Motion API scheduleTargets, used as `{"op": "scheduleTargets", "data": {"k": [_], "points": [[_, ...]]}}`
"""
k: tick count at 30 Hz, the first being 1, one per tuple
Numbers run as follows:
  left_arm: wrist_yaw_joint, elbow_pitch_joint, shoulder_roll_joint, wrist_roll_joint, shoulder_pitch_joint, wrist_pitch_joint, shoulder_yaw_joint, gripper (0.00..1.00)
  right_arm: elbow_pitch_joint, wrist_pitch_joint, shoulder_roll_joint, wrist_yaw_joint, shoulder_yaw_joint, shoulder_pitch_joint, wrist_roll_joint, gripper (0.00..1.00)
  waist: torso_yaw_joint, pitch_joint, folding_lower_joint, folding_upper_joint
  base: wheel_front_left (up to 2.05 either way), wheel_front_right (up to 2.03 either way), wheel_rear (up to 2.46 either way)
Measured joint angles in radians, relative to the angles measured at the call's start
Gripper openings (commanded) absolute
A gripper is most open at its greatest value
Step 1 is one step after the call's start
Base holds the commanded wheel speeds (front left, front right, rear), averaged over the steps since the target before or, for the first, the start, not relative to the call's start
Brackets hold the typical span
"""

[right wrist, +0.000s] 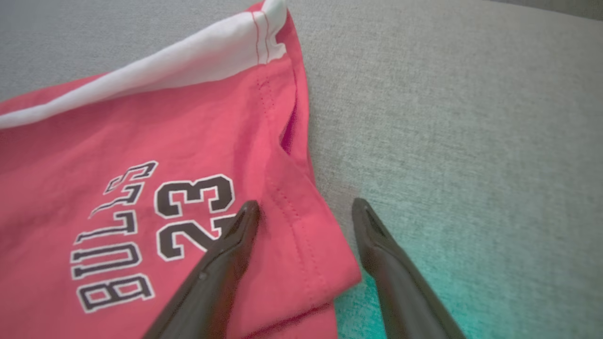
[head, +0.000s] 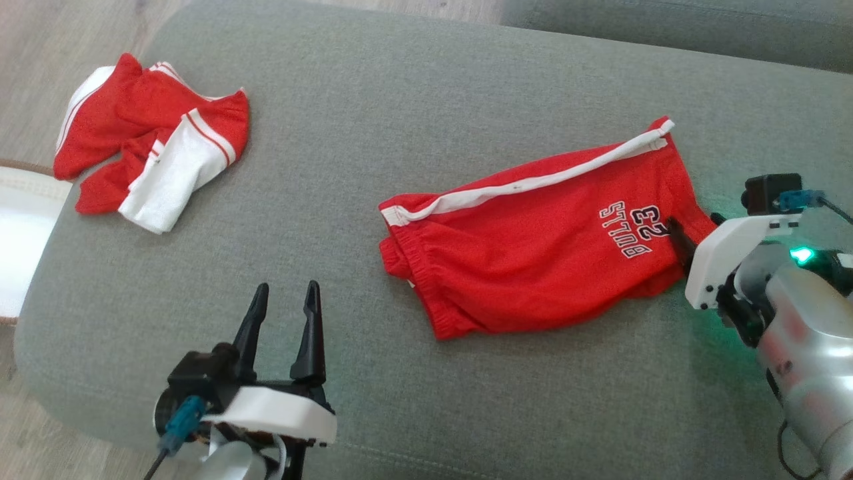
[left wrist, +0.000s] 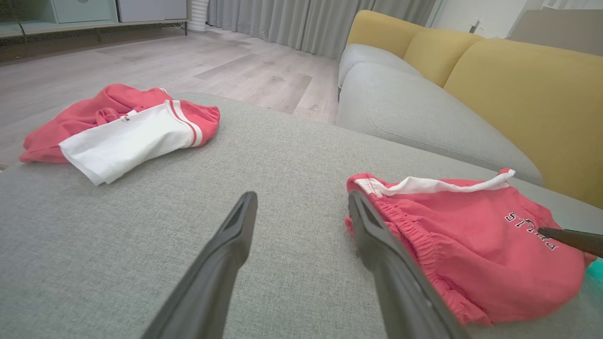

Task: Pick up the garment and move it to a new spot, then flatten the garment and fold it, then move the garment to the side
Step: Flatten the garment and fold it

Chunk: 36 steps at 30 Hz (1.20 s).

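Currently on the grey cushion (head: 400,87), right of centre in the head view: red shorts (head: 533,253), lying flat.

- **Appearance:** white side stripe (head: 526,183) along the upper edge, gathered elastic waistband, dark "BULLS 23" print near the leg hem.
- **Long axis:** lower left to upper right of the frame; waistband end points left, hem end right.
- **Right wrist view adds:** hem stitching and a gap between layers at the leg opening.
- **Left wrist view adds:** yellow sofa backs (left wrist: 518,80), wood floor (left wrist: 188,56), curtains (left wrist: 301,23).
- **Second garment (head: 150,167):** red and white, crumpled, upper left.
- **Right hand (right wrist: 305,207):** fingers spread, straddling the hem edge, gripping nothing.
- **Left hand (head: 286,288):** fingers spread, empty, lower left, apart from the shorts.
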Motion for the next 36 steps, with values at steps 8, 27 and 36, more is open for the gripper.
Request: {"op": "scheduleTargets", "data": {"k": [8,27,36], "points": [[0.017,-0.039,0.020,0.000,0.005,-0.009,0.023,1.00,-0.066,0.075,0.001,0.000,0.024,0.022,0.098,0.00,0.005,-0.003,0.0000,0.0000,0.00,0.00,0.00],[0.049,-0.057,0.056,0.016,0.101,-0.026,0.036,1.00,-0.142,-0.182,0.084,0.000,-0.070,0.261,0.165,0.00,-0.204,-0.118,-0.0001,0.0000,0.00,0.00,0.00],[0.056,-0.047,0.054,0.014,0.121,-0.027,0.044,1.00,-0.174,-0.214,0.115,0.000,-0.146,0.332,0.151,0.00,-0.290,-0.151,-0.0001,0.0000,0.00,0.00,0.00]]}}
